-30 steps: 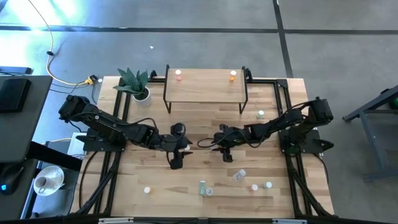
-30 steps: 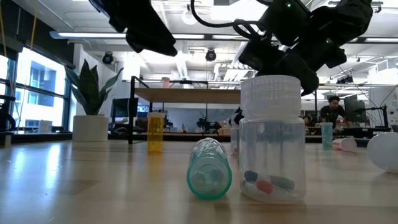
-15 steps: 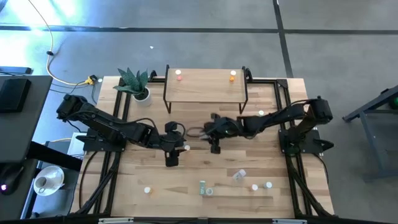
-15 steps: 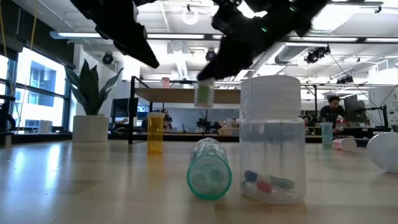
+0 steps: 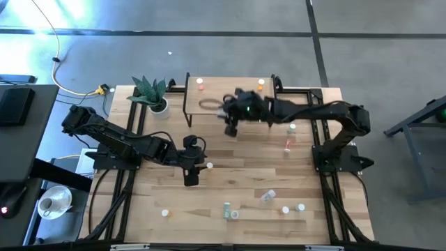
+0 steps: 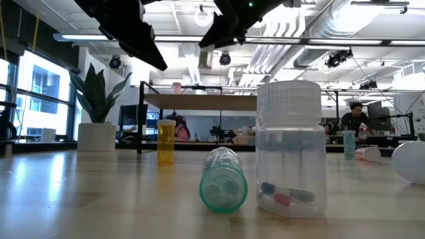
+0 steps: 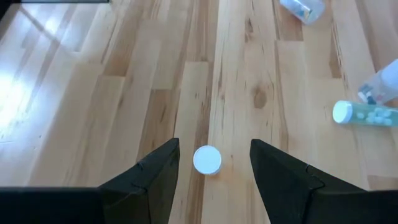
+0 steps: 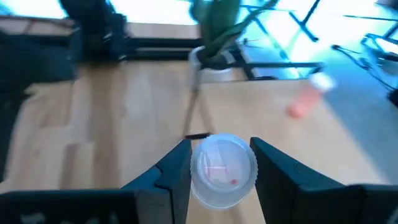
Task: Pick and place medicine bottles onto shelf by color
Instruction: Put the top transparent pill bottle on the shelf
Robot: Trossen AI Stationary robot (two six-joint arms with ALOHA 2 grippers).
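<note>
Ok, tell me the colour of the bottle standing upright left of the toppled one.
Orange bottle, best seen in the low view.

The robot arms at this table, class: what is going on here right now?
The right gripper holds a clear, white-capped medicine bottle between its fingers, up by the front edge of the shelf, where two bottles already stand. The left gripper hovers open above a small white-capped bottle at mid-table. More bottles lie scattered along the table's near edge.

Clear bottle (image 8: 222,169) gripped aloft by shelf (image 5: 230,95) — others scattered on table.
</note>
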